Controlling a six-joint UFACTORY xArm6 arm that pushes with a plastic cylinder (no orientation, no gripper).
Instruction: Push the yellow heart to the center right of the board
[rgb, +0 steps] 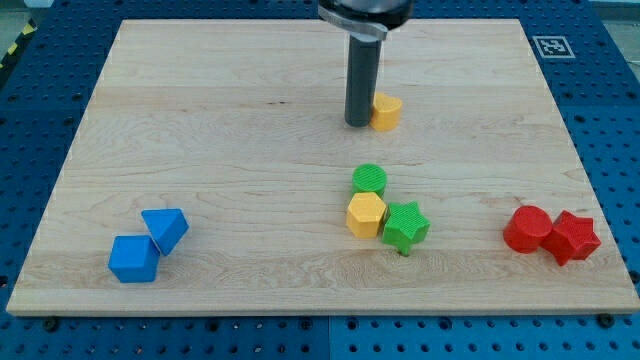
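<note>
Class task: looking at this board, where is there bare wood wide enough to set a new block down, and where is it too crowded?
Free: the view's left half above the blue blocks; the right side between the yellow heart and the red blocks; the strip between blue blocks and centre cluster. Crowded: the green cylinder, yellow hexagon and green star touch; my tip sits against the heart's left.

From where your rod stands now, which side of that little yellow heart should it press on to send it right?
Its left face. My tip already sits at the yellow heart's left edge, and the target lies toward the view's right, so push straight rightward.
</note>
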